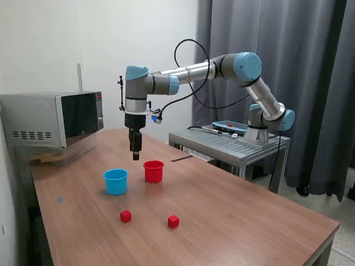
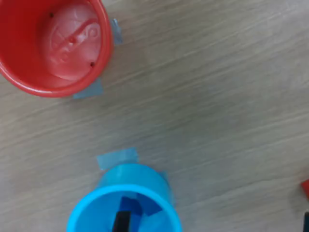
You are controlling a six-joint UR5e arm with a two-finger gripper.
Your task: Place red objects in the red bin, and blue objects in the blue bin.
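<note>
Your gripper [image 1: 135, 157] hovers above cups, grip state unclear. Red cubes [image 1: 126, 216] remain on table [image 1: 249, 221]. Risk: low descent clips red cup [image 1: 153, 170] rim, tips it.

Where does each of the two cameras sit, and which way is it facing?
Exterior view: off the arm, across the wooden table, seeing the whole arm and gripper above the cups.
Wrist view: on the wrist, looking straight down into the red cup and blue cup; two black fingertips at the bottom edge.
Shared: both cups; red cup, blue cup.
</note>
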